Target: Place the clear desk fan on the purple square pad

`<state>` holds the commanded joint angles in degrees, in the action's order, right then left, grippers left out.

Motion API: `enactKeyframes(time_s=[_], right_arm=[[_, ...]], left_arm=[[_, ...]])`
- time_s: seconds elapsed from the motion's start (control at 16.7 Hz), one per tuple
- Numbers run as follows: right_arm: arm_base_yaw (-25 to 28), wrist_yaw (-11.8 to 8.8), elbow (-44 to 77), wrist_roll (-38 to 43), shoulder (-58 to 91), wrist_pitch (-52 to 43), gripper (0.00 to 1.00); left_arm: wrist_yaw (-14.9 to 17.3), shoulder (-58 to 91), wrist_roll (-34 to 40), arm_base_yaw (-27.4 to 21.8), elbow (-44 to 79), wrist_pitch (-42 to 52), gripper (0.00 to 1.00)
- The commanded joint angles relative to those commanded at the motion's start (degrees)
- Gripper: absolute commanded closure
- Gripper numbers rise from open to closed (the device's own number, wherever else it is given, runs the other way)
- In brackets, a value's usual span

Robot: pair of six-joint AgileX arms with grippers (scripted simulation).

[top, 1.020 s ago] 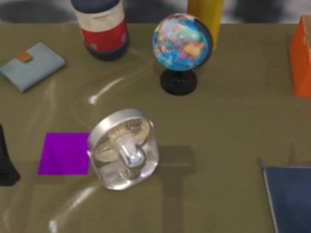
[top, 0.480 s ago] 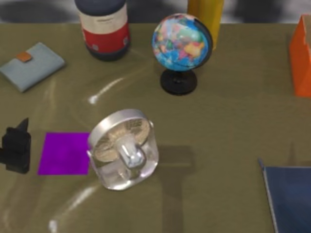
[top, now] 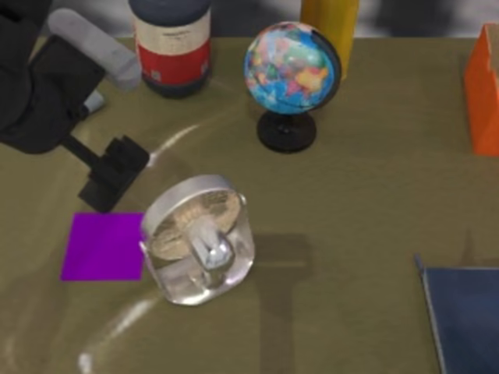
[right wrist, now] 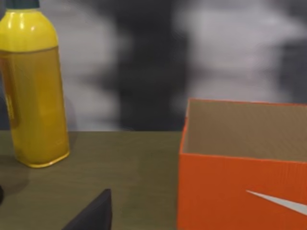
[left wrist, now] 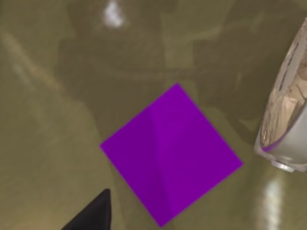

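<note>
One fan, one pad, one arm over the table.
The left gripper is hovering just beyond the pad; finger spacing unclear. The fan is sitting just off the pad's right edge.

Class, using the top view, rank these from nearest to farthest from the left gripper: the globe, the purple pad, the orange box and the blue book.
Measured from the left gripper, at the table's left:
1. Purple pad, just in front of the gripper, at the left.
2. Globe, toward the middle, at the back.
3. Blue book, at the front right corner.
4. Orange box, at the right edge, at the back.
</note>
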<state>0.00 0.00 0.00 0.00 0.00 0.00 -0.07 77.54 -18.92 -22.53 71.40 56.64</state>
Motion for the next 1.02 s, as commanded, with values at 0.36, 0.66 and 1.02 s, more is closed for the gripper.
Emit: enactKeyframes(time_s=[0.36, 0.66, 1.02], right_arm=[[0.00, 0.00, 0.00, 0.00, 0.00, 0.00, 0.00], [0.00, 0.00, 0.00, 0.00, 0.00, 0.00, 0.00], [0.00, 0.00, 0.00, 0.00, 0.00, 0.00, 0.00]], left_arm=[[0.07, 26.98, -6.06, -7.38, 24.97, 18.18, 0.00], [0.14, 35.79, -8.21, -9.89, 32.86, 24.35, 0.00], [0.14, 35.66, -8.29, -9.75, 31.69, 23.20, 0.00]])
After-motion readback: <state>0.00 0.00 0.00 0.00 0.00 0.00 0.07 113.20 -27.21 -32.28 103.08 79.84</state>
